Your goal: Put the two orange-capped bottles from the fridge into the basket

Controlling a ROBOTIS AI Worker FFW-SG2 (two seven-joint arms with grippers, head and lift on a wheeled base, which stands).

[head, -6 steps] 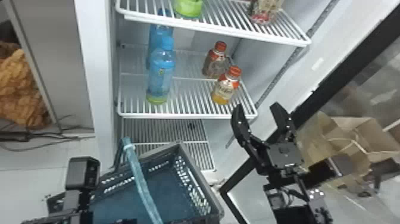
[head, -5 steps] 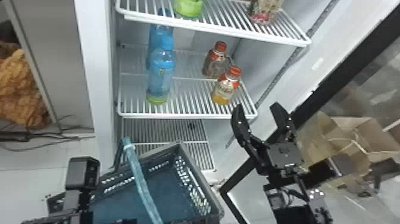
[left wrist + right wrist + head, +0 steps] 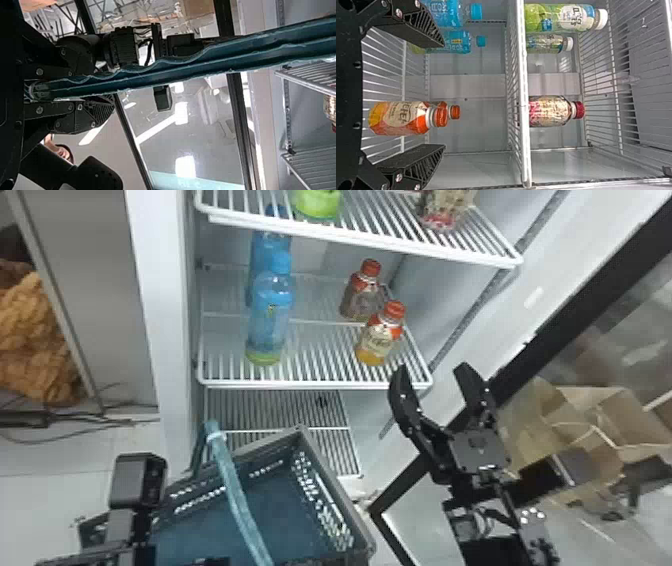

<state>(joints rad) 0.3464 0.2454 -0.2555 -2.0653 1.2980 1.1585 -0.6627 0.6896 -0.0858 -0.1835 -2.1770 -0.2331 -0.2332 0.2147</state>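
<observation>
1. A white wire shelf point(image 3: 310, 384) spans the open fridge point(image 3: 175, 340), bearing two orange-capped bottles near its right side: the front bottle point(image 3: 380, 340), amber at its base, and the rear bottle point(image 3: 362, 297), behind it and slightly to the left.
2. Two blue bottles point(image 3: 270, 320) stand upright at the shelf's left, one behind the other.
3. Beyond the fridge, pale floor tiles point(image 3: 60, 500) and dark cables point(image 3: 75, 420) lie at left; at right, brown cartons point(image 3: 600, 410) sit past the black door frame point(image 3: 575, 305).
4. The shelf's raised front lip runs below the orange-capped pair; an upper shelf point(image 3: 350, 237) hangs overhead, and the fridge's side wall rises just beside them. Open room separates them from the blue bottles.
5. The right gripper point(image 3: 430, 372) waits at the shelf's front right corner, its jaws spread wide and gripping nothing; the right wrist view frames the orange-capped pair between its fingers, farther off.
6. Below the shelf, the dark basket point(image 3: 339, 485) shows its perforated walls, a teal handle point(image 3: 232, 485) crossing above it. The left gripper point(image 3: 137, 480), at lower left, pinches that handle between its jaws in the left wrist view.
</observation>
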